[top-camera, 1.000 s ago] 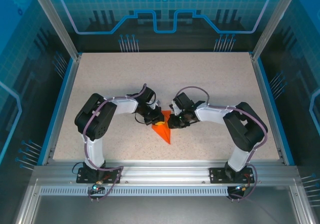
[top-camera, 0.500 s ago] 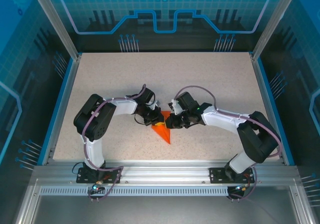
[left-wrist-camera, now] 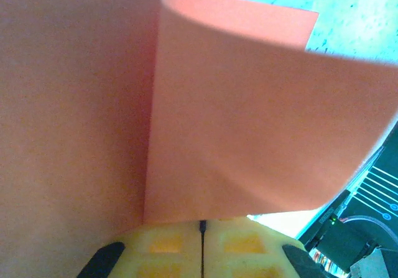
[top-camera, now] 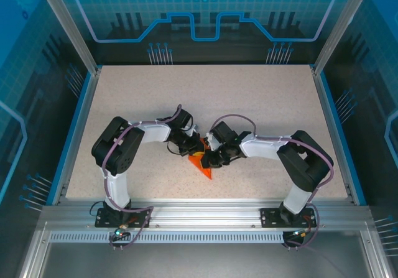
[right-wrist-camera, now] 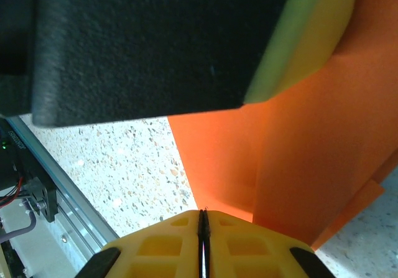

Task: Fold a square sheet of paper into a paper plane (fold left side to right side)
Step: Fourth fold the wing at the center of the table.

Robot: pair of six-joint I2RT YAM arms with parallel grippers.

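The orange sheet of paper (top-camera: 204, 168), creased into a narrow shape with its point toward the near edge, lies on the table between the two arms. My left gripper (top-camera: 191, 150) is shut, its tips on the sheet's far left part. In the left wrist view the yellow pads (left-wrist-camera: 168, 247) meet at the left gripper (left-wrist-camera: 202, 227), with a flap of the paper (left-wrist-camera: 249, 116) curling over beyond them. My right gripper (top-camera: 208, 158) sits over the sheet's right side. It is shut (right-wrist-camera: 203, 214), tips at the paper's (right-wrist-camera: 311, 141) edge. The left gripper's black finger (right-wrist-camera: 143, 41) rests on the sheet.
The speckled table (top-camera: 249, 104) has a blue rim (top-camera: 79, 129) on both sides and an aluminium rail (top-camera: 205, 213) along the near edge. Both arm bases stand on that rail. Glass walls enclose the back and sides.
The right gripper has closed and slid left from beside the paper onto its right side. The left gripper has stayed shut in place on the sheet.
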